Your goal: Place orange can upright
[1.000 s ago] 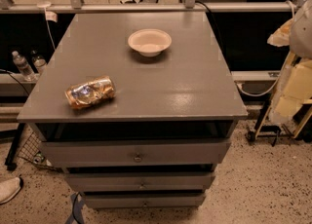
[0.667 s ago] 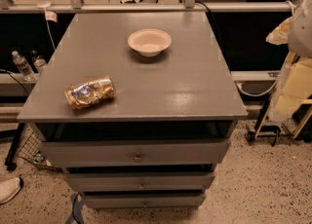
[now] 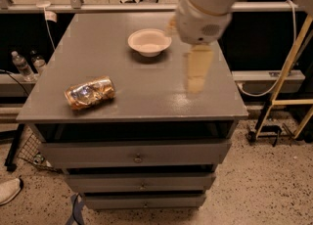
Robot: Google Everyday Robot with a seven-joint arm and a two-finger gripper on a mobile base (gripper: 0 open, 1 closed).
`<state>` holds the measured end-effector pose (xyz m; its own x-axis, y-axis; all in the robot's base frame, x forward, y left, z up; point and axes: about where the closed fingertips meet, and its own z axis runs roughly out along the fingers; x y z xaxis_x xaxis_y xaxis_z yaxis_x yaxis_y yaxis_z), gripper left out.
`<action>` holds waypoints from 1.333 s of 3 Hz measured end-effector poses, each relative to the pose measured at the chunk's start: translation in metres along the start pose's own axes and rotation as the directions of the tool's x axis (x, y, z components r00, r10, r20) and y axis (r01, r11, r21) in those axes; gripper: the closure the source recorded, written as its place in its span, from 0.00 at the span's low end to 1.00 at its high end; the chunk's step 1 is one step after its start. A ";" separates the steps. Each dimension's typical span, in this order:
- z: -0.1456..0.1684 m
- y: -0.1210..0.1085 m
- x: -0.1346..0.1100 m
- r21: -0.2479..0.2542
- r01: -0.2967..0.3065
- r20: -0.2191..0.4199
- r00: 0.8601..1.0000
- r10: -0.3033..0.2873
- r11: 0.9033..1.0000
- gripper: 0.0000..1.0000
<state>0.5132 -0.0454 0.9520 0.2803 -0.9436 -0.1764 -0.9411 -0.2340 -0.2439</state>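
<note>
The grey cabinet's drawers (image 3: 137, 154) face me nearest, stacked three deep with small knobs; a white shoe (image 3: 9, 191) sits on the speckled floor at the lower left. On the cabinet top (image 3: 146, 99), near the front left corner, the orange can (image 3: 90, 92) lies on its side, dented and shiny, its long axis running roughly left to right. Further in and over to the right, the gripper (image 3: 197, 72) hangs above the bare tabletop, pale and pointing downward, well apart from the can; whether it is open or closed I cannot tell. The white arm (image 3: 208, 4) rises from it toward the upper right. A white bowl (image 3: 149, 41) stands at the far centre, just left of the arm; two water bottles (image 3: 22, 66) stand low at the far left.
</note>
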 end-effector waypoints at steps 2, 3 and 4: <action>0.021 -0.018 -0.062 -0.031 0.191 0.061 0.980 -0.189 0.981 0.00; 0.035 -0.026 -0.079 -0.073 0.238 0.001 0.971 -0.239 0.969 0.00; 0.070 -0.045 -0.118 -0.156 0.308 -0.087 0.942 -0.323 0.939 0.00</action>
<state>0.5359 0.0932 0.9166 0.5521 -0.8338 -0.0048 -0.8266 -0.5465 -0.1341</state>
